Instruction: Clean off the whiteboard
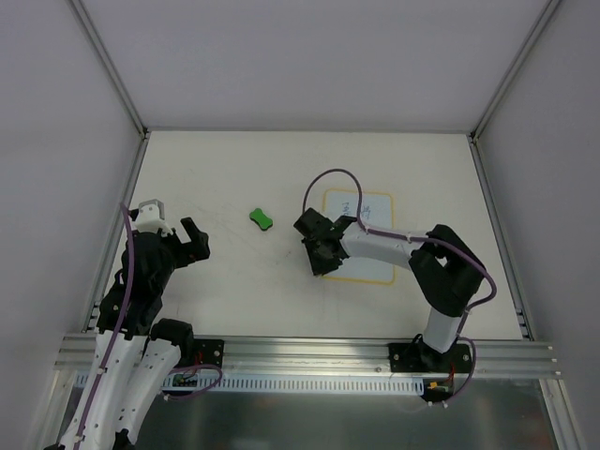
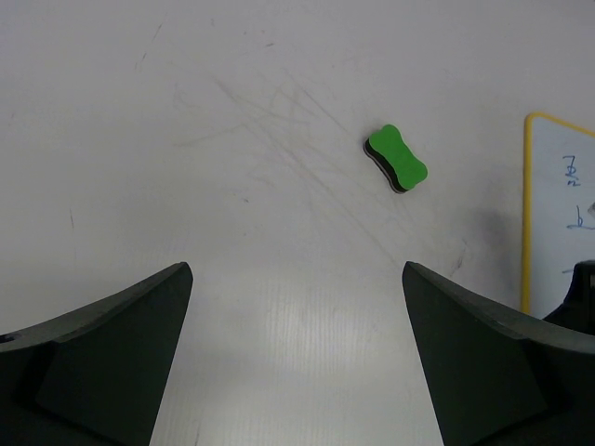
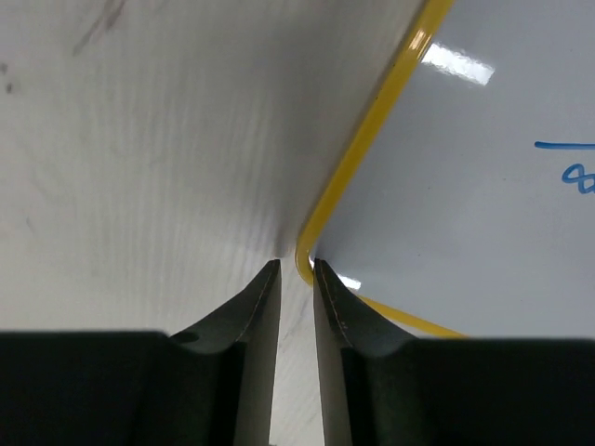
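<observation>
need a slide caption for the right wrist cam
Right wrist view: right tool, fingers nearly closed, tips at the rounded yellow-rimmed corner of the whiteboard; blue marks not yet erased.

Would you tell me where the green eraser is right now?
In the top view the eraser lies on the table, left of the whiteboard and apart from it.

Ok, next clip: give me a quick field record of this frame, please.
whiteboard: flat on table, right of centre, blue marks unerased
eraser: green, on table left of the whiteboard, untouched
left gripper: open, empty, pointed toward the eraser
right gripper: nearly closed, tips seemingly pinching the whiteboard's near-left corner
erasing: not begun
</observation>
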`<control>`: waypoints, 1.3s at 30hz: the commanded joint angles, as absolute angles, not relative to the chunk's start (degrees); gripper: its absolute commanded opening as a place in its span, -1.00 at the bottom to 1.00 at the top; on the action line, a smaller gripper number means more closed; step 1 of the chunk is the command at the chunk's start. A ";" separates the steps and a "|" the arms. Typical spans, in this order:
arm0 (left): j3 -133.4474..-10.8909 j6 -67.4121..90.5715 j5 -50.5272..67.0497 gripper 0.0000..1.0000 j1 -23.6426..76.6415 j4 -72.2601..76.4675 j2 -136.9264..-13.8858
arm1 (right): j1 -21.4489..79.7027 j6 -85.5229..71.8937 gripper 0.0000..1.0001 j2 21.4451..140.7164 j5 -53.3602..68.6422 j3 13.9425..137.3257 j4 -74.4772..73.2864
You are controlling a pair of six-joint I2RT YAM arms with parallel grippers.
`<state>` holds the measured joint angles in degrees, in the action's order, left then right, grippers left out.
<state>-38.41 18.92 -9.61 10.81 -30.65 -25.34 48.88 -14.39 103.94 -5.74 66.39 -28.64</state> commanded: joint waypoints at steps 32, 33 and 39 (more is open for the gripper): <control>-37.71 18.37 -7.82 0.98 10.63 -28.65 -25.49 | 12.31 -8.61 -0.19 93.16 -0.62 57.57 -28.30; -37.71 18.37 -7.82 0.98 10.63 -28.65 -25.40 | 12.39 -8.79 -0.19 93.60 1.39 57.39 -27.95; -37.71 18.37 -7.47 0.97 10.63 -28.65 -25.66 | 13.53 -8.88 -0.22 96.59 3.26 55.90 -26.10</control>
